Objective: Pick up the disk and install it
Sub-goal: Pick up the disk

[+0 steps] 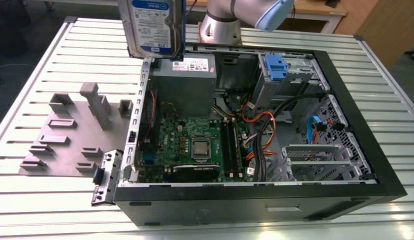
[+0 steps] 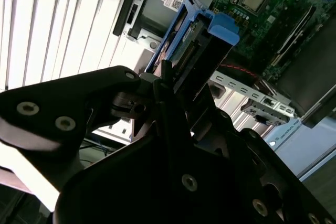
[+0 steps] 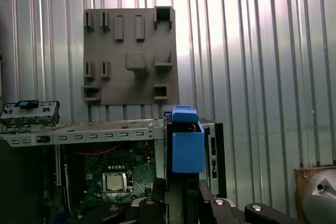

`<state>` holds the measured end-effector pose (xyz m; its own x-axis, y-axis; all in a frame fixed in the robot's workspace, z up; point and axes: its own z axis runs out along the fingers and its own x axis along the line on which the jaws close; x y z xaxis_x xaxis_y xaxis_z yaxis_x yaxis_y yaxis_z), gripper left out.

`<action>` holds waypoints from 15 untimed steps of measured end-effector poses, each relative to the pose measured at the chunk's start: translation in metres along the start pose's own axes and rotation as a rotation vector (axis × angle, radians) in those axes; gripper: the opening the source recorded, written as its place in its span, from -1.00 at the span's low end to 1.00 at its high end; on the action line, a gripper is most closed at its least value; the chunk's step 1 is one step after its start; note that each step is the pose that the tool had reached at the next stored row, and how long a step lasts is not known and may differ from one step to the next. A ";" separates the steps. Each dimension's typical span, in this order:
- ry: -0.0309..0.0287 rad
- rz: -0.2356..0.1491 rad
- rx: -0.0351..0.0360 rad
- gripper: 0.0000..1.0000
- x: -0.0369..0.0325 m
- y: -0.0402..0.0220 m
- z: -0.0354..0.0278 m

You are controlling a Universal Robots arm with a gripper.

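Gripper (image 2: 178, 77) clamped on the disk (image 1: 153, 26), disk held upright in the air above the open computer case (image 1: 367, 150), over the grey power supply (image 1: 185, 82), white-and-blue label outward (print left unread), blue handle (image 3: 187, 145) at the end next to the gripper.
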<state>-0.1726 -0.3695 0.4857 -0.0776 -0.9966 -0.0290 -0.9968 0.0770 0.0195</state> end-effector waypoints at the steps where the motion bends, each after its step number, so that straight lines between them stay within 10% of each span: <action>1: -0.0001 0.000 -0.0001 -0.31 -0.0003 -0.0035 0.0000; 15: 0.0002 0.000 -0.0025 -0.31 -0.0043 -0.0552 -0.0006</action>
<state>-0.1172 -0.3696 0.4853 -0.0775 -0.9966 -0.0288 -0.9968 0.0769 0.0220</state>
